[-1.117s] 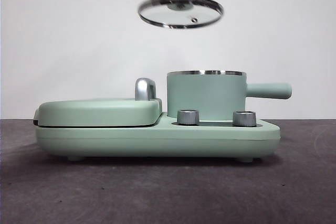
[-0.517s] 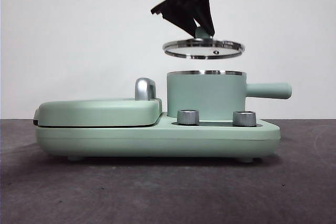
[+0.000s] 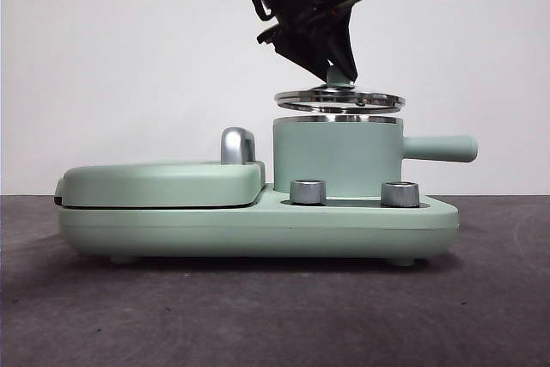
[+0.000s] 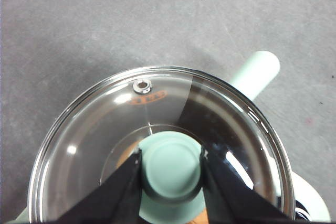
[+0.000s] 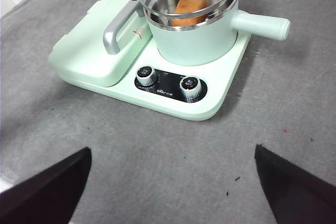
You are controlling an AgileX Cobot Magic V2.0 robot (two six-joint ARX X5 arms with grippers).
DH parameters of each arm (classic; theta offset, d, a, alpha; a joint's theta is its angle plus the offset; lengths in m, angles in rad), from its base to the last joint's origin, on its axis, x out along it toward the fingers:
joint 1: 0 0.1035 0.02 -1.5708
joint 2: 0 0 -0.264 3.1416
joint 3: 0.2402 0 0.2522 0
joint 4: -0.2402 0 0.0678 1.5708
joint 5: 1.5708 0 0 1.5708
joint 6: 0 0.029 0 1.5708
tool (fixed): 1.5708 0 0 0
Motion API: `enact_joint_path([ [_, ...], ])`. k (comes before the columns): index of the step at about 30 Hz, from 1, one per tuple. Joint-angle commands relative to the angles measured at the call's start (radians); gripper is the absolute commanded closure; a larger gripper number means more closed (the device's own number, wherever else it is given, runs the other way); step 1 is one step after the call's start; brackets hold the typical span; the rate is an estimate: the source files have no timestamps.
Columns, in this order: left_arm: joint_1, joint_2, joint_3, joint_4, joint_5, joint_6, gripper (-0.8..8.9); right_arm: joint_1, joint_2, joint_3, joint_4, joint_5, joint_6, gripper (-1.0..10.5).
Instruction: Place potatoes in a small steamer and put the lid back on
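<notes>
Starting at the left of the front view: the flat mint-green griddle cover (image 3: 163, 182) with its chrome handle (image 3: 238, 145) lies shut, untouched. Moving right, the mint-green cylindrical steamer pot with the steel rim (image 3: 337, 154) sits on the cooker base (image 3: 258, 225), side handle (image 3: 440, 148) pointing right. Inside it, seen from the right wrist camera, the orange-brown egg-shaped potato (image 5: 190, 9) is already loaded, so that step looks done. Directly above, the left gripper (image 3: 338, 75) pinches the mint-green knob (image 4: 171, 165) of the round steel-rimmed glass lid (image 3: 339, 100), jaws clamped on either side of it. The lid hovers level just over the pot's rim, a sliver of gap showing, not yet seated. The right gripper (image 5: 170, 192) waits well back over the table, jaws spread wide, empty. What's left: lower, seat, let go.
</notes>
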Motion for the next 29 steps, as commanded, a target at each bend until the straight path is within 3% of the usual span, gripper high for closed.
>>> enact_joint_path([
  [1,-0.003,0.026,0.030,0.033,0.008,0.010,7.98,0.005,0.002,0.008,0.007,0.000,0.010,4.6],
  [29,0.003,0.067,0.029,0.018,0.009,0.009,7.98,0.005,0.002,0.008,0.008,0.005,0.011,4.6],
])
